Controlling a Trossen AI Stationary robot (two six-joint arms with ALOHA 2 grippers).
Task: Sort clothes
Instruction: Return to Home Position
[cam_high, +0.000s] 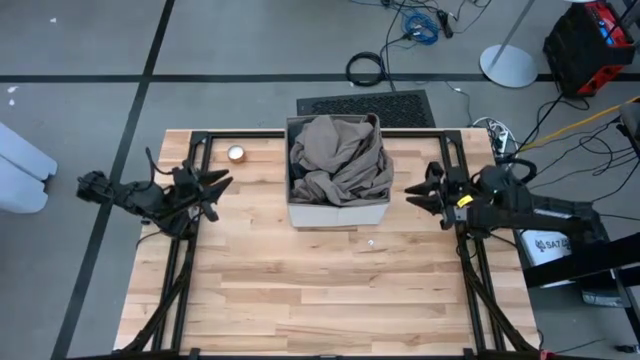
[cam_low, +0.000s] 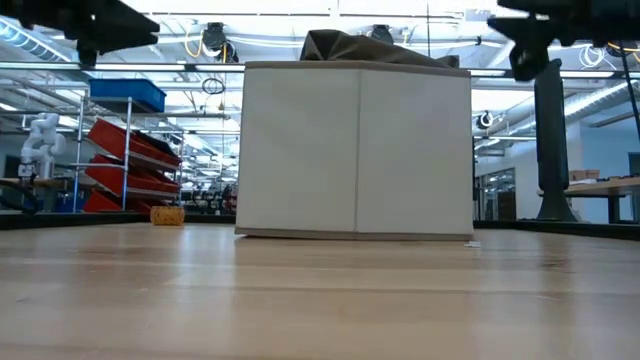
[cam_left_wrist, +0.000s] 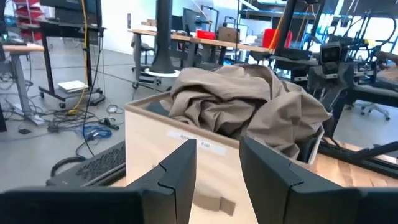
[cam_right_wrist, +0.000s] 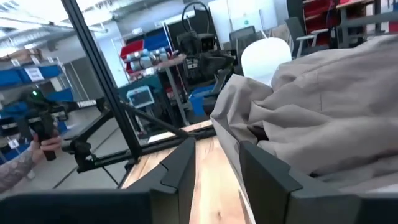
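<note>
Khaki garment (cam_high: 338, 160): 1, heaped in 1 box (cam_high: 340, 213) | left gripper (cam_high: 218, 194), right gripper (cam_high: 420, 192): fingers apart, empty

The high view looked straight down from well above, taking in the whole bench (cam_high: 330, 290) and the floor (cam_high: 250, 40) around it. The low view sat at bench-top height, close to the wood, facing level across at a side wall of the box (cam_low: 355, 150). The left wrist view looked past the left hand (cam_left_wrist: 217, 146) at the box from one side. The right wrist view looked past the right hand (cam_right_wrist: 217, 144) from the opposite side, very near. All four views shared the box and the tan cloth (cam_high: 340, 155) heaped in it.
</note>
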